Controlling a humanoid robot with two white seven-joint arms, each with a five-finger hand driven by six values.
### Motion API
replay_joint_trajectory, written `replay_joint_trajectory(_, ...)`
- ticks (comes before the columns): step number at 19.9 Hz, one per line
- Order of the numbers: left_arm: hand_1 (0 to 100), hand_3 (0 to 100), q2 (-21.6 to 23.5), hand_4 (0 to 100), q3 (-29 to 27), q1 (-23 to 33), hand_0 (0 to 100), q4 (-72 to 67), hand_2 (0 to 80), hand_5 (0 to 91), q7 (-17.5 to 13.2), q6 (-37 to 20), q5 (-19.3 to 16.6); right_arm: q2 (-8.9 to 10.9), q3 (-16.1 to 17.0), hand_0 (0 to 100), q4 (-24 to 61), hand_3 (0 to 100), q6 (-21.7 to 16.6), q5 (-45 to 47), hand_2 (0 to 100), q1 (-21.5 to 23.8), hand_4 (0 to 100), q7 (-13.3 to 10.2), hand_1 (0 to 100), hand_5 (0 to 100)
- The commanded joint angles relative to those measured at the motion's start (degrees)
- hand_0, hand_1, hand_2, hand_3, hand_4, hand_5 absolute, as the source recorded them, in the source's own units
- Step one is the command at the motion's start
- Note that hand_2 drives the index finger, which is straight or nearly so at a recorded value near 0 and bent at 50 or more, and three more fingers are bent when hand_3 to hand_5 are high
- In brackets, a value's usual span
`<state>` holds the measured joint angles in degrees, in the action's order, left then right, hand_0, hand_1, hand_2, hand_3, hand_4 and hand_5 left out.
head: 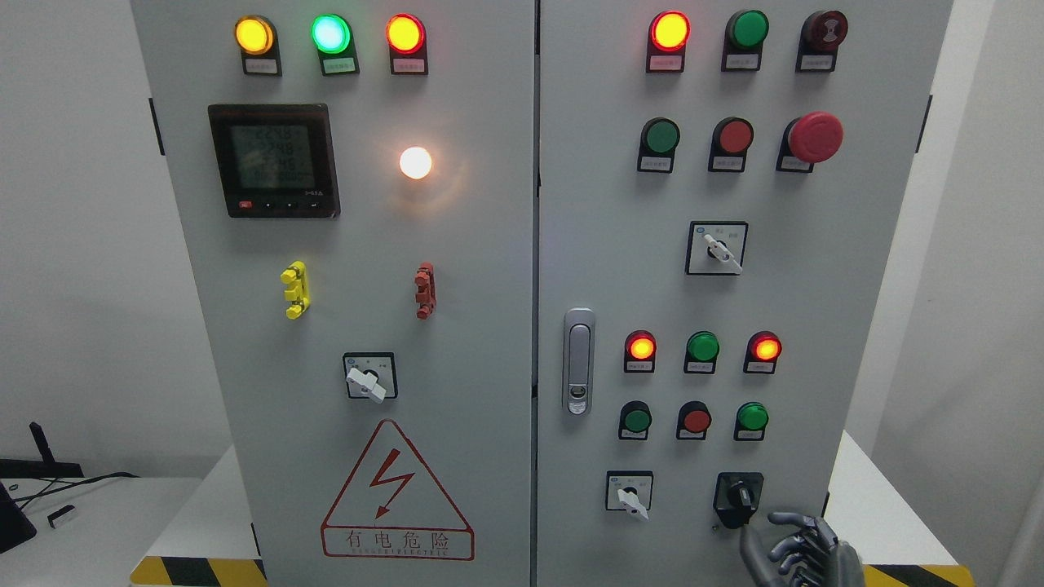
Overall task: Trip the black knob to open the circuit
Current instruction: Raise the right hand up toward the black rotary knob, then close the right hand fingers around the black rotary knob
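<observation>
Head view. A grey electrical cabinet (489,269) with two doors stands on a white surface (188,522) whose front edge carries yellow-and-black hazard striping.

The black knob (739,496), on a black square plate, sits near the lower right corner of the right door, just right of a white selector switch (630,494) and below a row of three small buttons coloured green, red and green.

The right hand (795,550), grey and jointed, rises from the picture's bottom edge at the cabinet's lower right corner. Its fingers (789,545) are curled in toward the palm, grasping nothing. The thumb points up toward the knob, its tip just below the knob's plate; whether it touches the plate cannot be told.

Higher on the right door are a lit red lamp, further red and green buttons, a red mushroom button (814,136) and a door latch (578,361) at the door's left edge.

The left door bears lit yellow, green and red lamps along its top edge, a digital meter (273,160), a glowing white lamp (415,162) and a red lightning warning triangle (397,493) near its bottom edge.
</observation>
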<state>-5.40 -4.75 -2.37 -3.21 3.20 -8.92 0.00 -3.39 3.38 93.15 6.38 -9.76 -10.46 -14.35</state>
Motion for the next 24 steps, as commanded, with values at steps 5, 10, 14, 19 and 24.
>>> replay_joint_trajectory(5, 39, 0, -0.05, 0, 0.00, 0.00, 12, 0.05, 0.0, 0.0, -0.04, -0.04, -1.76, -0.13, -0.04, 23, -0.78, 81, 1.35, 0.01, 48, -1.31, 90, 0.38, 77, 100)
replay_joint_trajectory(10, 39, 0, 0.03, 0, 0.00, 0.00, 12, -0.04, 0.0, 0.0, -0.04, -0.04, -1.76, -0.22, -0.04, 23, -0.60, 82, 1.35, -0.08, 49, -1.32, 90, 0.38, 77, 100)
replay_joint_trajectory(14, 39, 0, -0.05, 0, 0.00, 0.00, 12, -0.04, 0.0, 0.0, -0.04, -0.04, -1.76, -0.13, -0.13, 23, -0.60, 82, 1.35, -0.08, 50, -1.40, 90, 0.38, 77, 100)
replay_joint_trajectory(19, 39, 0, -0.05, 0, 0.00, 0.00, 12, -0.04, 0.0, 0.0, -0.04, -0.04, -1.76, -0.22, -0.13, 23, -0.60, 83, 1.44, -0.08, 50, -1.40, 90, 0.38, 77, 100)
replay_joint_trajectory(24, 39, 0, 0.03, 0, 0.00, 0.00, 12, 0.05, 0.0, 0.0, -0.04, -0.04, -1.76, -0.22, -0.13, 24, -0.51, 83, 1.44, -0.08, 50, -1.32, 90, 0.38, 77, 100)
